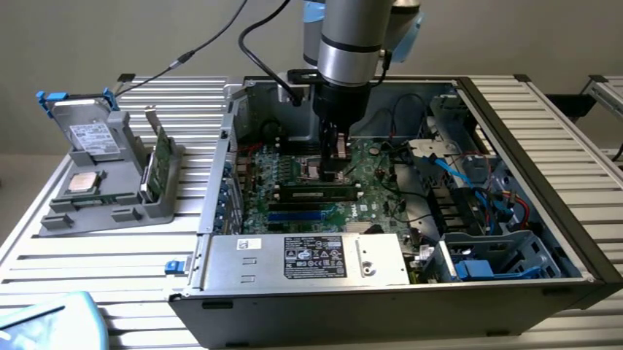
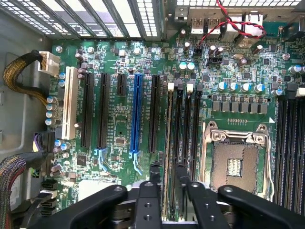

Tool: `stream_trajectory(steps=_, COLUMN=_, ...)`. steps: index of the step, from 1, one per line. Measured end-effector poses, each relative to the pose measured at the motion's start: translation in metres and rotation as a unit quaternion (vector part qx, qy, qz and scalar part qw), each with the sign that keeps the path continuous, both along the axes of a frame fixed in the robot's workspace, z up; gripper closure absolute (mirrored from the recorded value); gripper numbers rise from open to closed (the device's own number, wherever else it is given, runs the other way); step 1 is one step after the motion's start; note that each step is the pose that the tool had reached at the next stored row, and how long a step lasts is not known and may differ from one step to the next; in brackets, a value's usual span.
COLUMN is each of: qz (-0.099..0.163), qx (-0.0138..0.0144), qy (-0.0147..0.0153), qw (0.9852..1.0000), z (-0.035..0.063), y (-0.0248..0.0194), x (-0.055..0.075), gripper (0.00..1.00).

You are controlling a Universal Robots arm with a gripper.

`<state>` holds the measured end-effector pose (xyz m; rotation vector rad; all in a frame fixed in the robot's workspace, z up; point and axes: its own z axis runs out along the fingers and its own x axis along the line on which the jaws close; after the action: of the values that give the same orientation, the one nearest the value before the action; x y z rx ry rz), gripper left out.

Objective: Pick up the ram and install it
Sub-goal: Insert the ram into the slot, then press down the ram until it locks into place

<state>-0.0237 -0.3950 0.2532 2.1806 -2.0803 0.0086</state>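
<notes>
Slatted aluminium bench (image 1: 117, 248) is carrying an open computer case (image 1: 545, 219) towards its right edge as the exterior view shows it, and a grey parts holder (image 1: 107, 211) near its left edge. Holder, contents: one boxed drive (image 1: 90, 135) standing upright, one small square processor chip (image 1: 83, 182) lying flat, one broad green card (image 1: 160, 157) standing on edge; I am seeing a long thin stick among them. Case, contents: motherboard (image 2: 119, 119) lying flat on the floor of the case, power supply (image 1: 311, 259) sitting along the near wall. Arm is reaching straight down into the case, with the gripper (image 1: 334, 171) hanging low over the board. The ram (image 2: 167, 133) is standing on edge in one of the long black slots just beside the bare processor socket (image 2: 236, 167). Gripper fingers (image 2: 155, 179) are standing apart, one on each side of the stick, with a gap showing between them; I am not seeing them pinching it. Progress, as judged: pick-up and carry are looking done and the stick is sitting in its slot. Whether it is pressed fully home, and whether the end clips are locking it, I cannot tell from where I am standing.
</notes>
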Motion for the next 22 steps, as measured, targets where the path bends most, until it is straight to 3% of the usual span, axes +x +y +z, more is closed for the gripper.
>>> stream_trajectory(steps=1, qz=0.000, qx=0.0000, qy=0.0000, qw=1.0000, z=0.0000, y=0.0000, x=0.000, gripper=0.75)
stream_trajectory(steps=3, qz=0.000, qx=0.0000, qy=0.0000, qw=1.0000, z=0.0000, y=0.0000, x=0.000, gripper=0.87)
stream_trajectory(steps=5, qz=0.000, qx=0.0000, qy=0.0000, qw=1.0000, z=0.0000, y=0.0000, x=0.000, gripper=0.89)
stream_trajectory(steps=17, qz=0.000, qx=0.0000, qy=0.0001, qw=1.0000, z=0.0000, y=-0.0001, x=0.001, gripper=0.89)
stream_trajectory(steps=22, qz=0.000, qx=0.0006, qy=0.0004, qw=1.0000, z=-0.0001, y=-0.0048, x=0.012, gripper=0.89)
